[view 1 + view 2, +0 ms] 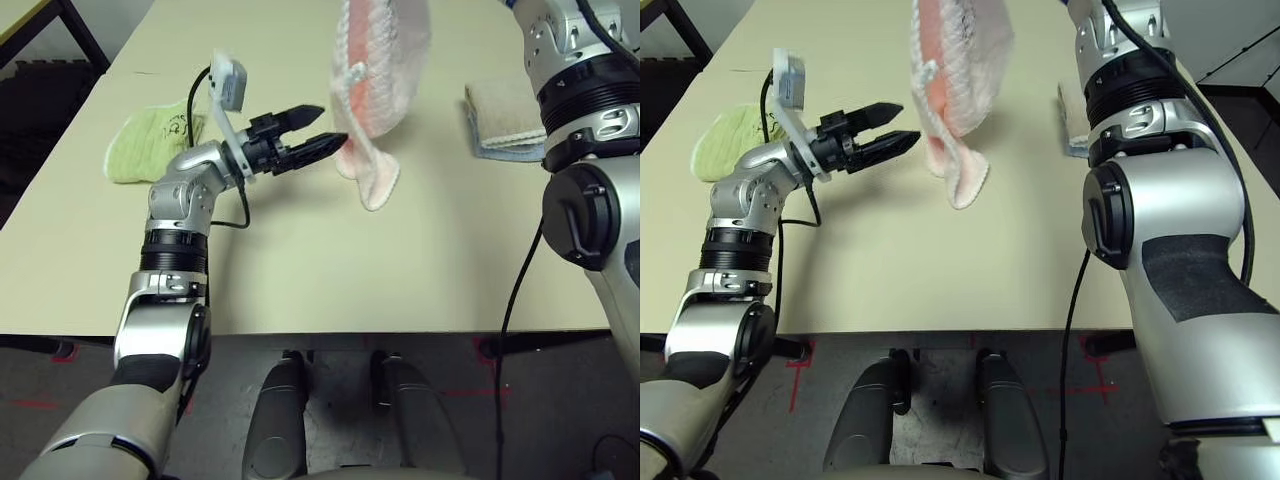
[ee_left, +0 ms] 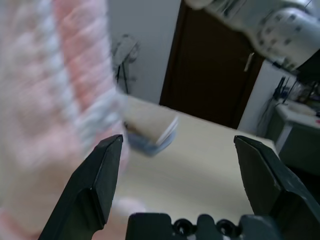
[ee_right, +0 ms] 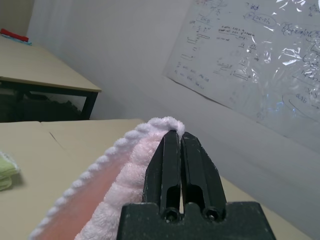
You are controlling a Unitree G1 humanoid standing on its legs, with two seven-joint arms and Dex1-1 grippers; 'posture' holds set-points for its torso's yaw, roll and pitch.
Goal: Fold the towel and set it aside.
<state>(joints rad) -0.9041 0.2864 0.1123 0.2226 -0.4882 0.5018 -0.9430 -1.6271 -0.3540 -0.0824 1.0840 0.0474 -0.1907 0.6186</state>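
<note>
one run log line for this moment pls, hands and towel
right hand: shut on towel, hanging above table | left hand: open beside towel's lower edge | fold: not done | green towel: on table

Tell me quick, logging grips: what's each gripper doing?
Left gripper: open, holding nothing, beside the towel.
Right gripper: shut on the towel's edge.

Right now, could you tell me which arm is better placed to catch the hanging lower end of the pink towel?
The left. Its gripper is open beside the towel, which hangs from the shut right gripper, leaving that arm occupied.
</note>
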